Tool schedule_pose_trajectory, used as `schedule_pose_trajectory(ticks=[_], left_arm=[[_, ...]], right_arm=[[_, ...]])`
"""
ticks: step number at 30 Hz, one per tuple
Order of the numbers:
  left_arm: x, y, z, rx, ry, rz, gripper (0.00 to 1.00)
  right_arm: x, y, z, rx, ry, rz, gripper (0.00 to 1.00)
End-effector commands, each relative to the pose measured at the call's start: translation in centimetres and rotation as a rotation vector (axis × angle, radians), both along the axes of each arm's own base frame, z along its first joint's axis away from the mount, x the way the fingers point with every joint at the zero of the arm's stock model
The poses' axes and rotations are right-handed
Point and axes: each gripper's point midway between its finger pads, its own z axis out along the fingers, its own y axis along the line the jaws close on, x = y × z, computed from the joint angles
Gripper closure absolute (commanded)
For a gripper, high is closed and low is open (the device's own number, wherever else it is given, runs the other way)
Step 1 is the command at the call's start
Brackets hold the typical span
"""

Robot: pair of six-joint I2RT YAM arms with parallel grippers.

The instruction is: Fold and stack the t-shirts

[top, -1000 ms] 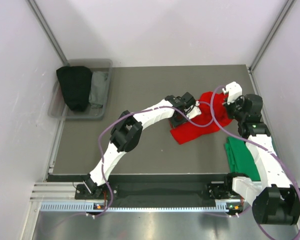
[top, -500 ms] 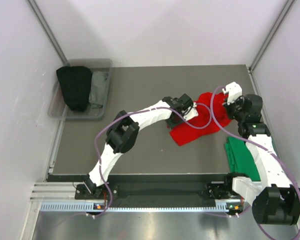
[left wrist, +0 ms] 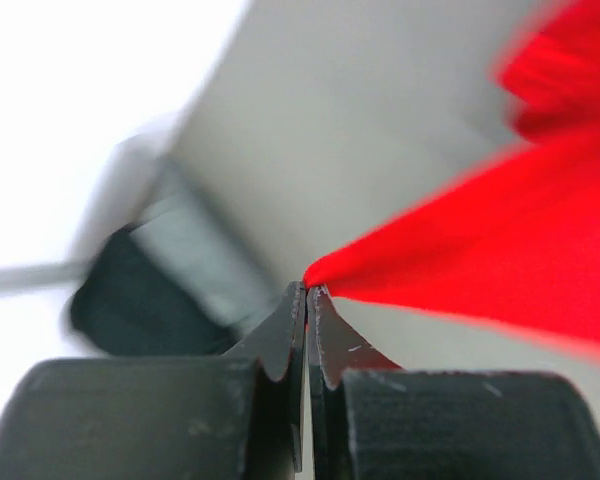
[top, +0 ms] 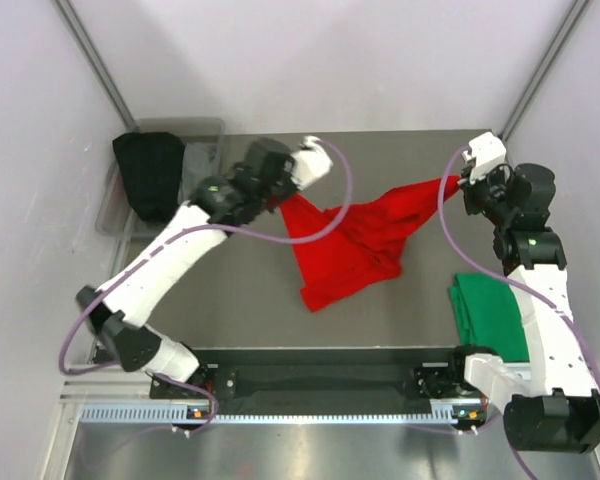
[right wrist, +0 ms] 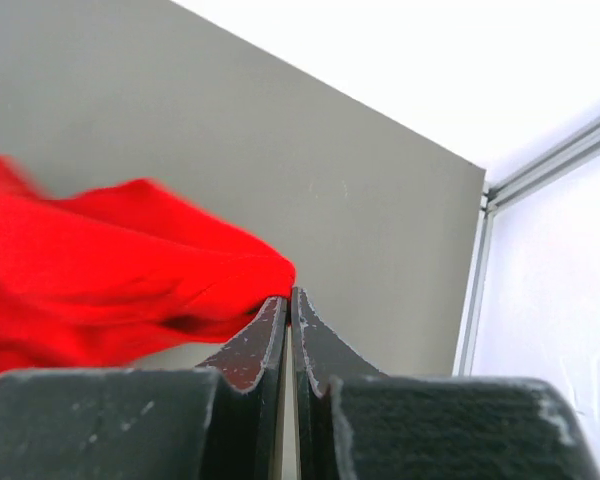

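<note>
left gripper (left wrist: 306,290): clamped on red t-shirt (top: 345,245) corner | right gripper (right wrist: 290,296): clamped on opposite corner | shirt stretched between them | green t-shirt (top: 488,315): at table (top: 230,290) right edge

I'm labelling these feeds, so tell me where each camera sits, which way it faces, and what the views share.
Top external: above and behind the robot, looking down on the table; both arms show, with the left gripper and right gripper holding the red t-shirt between them.
Left wrist: on the left wrist, looking along its shut fingers toward the bin.
Right wrist: on the right wrist, looking along its shut fingers toward the table's far right corner.
Shared: all three see the red t-shirt.
</note>
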Motion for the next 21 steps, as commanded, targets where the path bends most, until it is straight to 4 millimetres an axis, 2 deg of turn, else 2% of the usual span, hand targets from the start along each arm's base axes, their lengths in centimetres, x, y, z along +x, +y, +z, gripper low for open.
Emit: schedule_pose_trajectory(ticks=[1,3,6,7,9,10,11,12,13,14,15,16,17,18,19,20,21], left_arm=[[2.6,4.4,2.3,0.023,-0.115,0.083,1.00],[3.2,5.0,2.9,0.030,-0.149,0.089,1.00],[4.6,4.7,3.0,0.036,-0.176,0.105,1.00],[5.1,4.7,2.9,0.032,-0.176,0.114,1.00],[5.6,3.9,1.1,0.039,-0.127,0.099,1.00],[5.5,3.8,-0.2,0.051,-0.092,0.096,1.00],[5.4,3.7,-1.8,0.051,-0.050,0.104,1.00],[4.7,3.5,-4.1,0.060,0.009,0.093,1.00],[4.3,3.6,-5.6,0.063,0.048,0.092,1.00],[3.8,3.4,-6.6,0.044,0.072,0.093,1.00],[2.9,3.5,-9.2,0.057,0.127,0.082,1.00],[2.5,3.5,-10.1,0.052,0.142,0.081,1.00],[2.6,3.3,-10.3,0.028,0.129,0.087,1.00],[2.0,3.7,-12.3,0.049,0.164,0.089,1.00],[1.8,3.8,-13.1,0.055,0.175,0.089,1.00],[1.7,3.8,-14.5,0.070,0.204,0.094,1.00],[1.2,4.1,-15.9,0.091,0.242,0.095,1.00]], right_arm=[[0.4,-0.8,1.3,0.026,-0.040,-0.049,1.00],[1.0,-1.7,-0.7,0.012,0.010,-0.098,1.00],[2.3,-4.0,-4.8,-0.018,0.095,-0.192,1.00],[2.9,-4.8,-6.8,-0.033,0.140,-0.223,1.00],[2.9,-6.4,-9.3,-0.078,0.198,-0.275,1.00],[3.1,-7.0,-11.2,-0.094,0.252,-0.293,1.00],[2.9,-7.5,-12.1,-0.112,0.281,-0.304,1.00],[2.6,-8.0,-13.1,-0.117,0.314,-0.313,0.97],[1.9,-8.0,-15.0,-0.125,0.388,-0.307,0.93],[1.6,-7.9,-15.7,-0.132,0.420,-0.294,0.87],[1.4,-7.8,-16.0,-0.131,0.436,-0.284,0.71],[1.0,-7.4,-15.9,-0.126,0.438,-0.266,0.65],[1.1,-6.2,-15.3,-0.101,0.421,-0.204,0.57],[1.5,-5.4,-13.9,-0.081,0.384,-0.160,0.54],[1.7,-3.4,-12.4,-0.042,0.342,-0.063,0.50],[1.9,-2.4,-11.7,-0.023,0.325,-0.015,0.44],[2.6,-0.7,-10.0,-0.014,0.291,0.045,0.43]])
